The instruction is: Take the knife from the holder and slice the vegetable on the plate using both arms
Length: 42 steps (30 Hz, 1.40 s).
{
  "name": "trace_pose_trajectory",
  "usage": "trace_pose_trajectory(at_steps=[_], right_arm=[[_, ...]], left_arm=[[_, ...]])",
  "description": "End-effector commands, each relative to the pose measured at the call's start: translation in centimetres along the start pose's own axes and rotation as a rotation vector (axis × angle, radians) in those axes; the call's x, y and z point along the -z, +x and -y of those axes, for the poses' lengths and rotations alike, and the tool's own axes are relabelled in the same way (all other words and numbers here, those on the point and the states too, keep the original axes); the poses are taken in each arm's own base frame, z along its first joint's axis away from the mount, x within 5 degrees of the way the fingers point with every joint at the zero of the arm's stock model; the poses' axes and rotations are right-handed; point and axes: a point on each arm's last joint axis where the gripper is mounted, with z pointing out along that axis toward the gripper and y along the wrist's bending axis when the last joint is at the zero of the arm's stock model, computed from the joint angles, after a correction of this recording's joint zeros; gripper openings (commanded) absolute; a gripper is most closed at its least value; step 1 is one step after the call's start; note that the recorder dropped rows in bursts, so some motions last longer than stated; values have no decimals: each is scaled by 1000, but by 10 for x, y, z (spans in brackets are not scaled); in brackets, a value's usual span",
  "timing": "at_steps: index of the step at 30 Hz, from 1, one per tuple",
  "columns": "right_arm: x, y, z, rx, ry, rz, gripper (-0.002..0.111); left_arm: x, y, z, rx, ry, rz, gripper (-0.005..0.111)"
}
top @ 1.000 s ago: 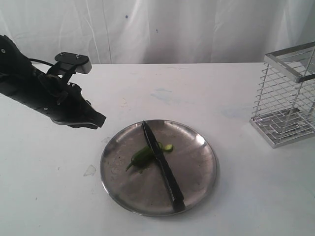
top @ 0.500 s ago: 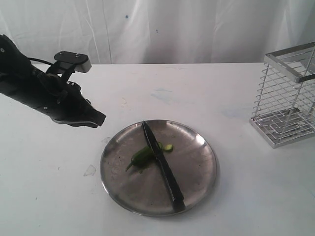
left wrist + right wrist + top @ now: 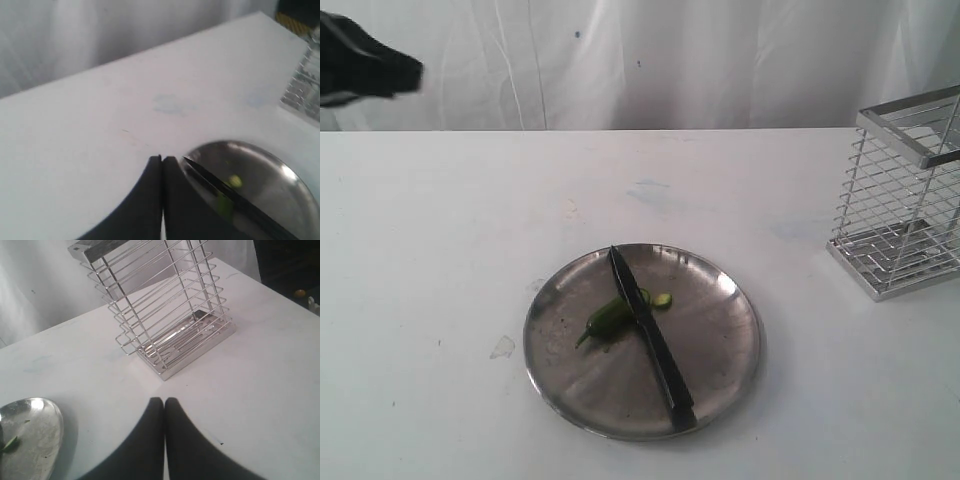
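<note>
The knife [image 3: 650,335] lies flat on the plate [image 3: 725,325], its blade across the green vegetable [image 3: 608,318], touched by neither gripper. The left gripper [image 3: 162,160] hangs well above the table, jaws pressed together on nothing. The right gripper [image 3: 164,401], facing the holder [image 3: 165,315], is likewise clenched and empty.

My left gripper [image 3: 161,161] is plain matt black: two smooth fingers [image 3: 147,197] that widen in a curve back from narrow, squared tips, with only a thin seam between them. My right gripper [image 3: 164,402] looks the same, its black fingers [image 3: 147,440] ending in slightly rounder tips. In the exterior view my left arm [image 3: 360,68] shows only as a blurred black wedge, tapering to a blunt end.
</note>
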Motion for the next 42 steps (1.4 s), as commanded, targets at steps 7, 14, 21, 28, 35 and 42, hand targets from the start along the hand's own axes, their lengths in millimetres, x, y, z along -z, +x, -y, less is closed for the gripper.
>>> trace_pose_trajectory(at_steps=[7, 14, 21, 28, 35, 42], right_arm=[[0, -1, -1, -1, -12, 17, 0], [0, -1, -1, -1, -12, 17, 0], [0, -1, -1, -1, -12, 17, 0], [0, -1, -1, -1, -12, 17, 0], [0, -1, -1, -1, -12, 17, 0], [0, -1, -1, -1, -12, 17, 0]], left_arm=[[102, -16, -37, -220, -552, 259, 0], [133, -5, 0, -317, -470, 243, 0], [156, 5, 23, -308, -404, 276, 0], [162, 0, 37, -192, -278, 407, 0], [159, 48, 21, -95, -494, 319, 0], [92, 169, -3, 109, -545, 386, 0]])
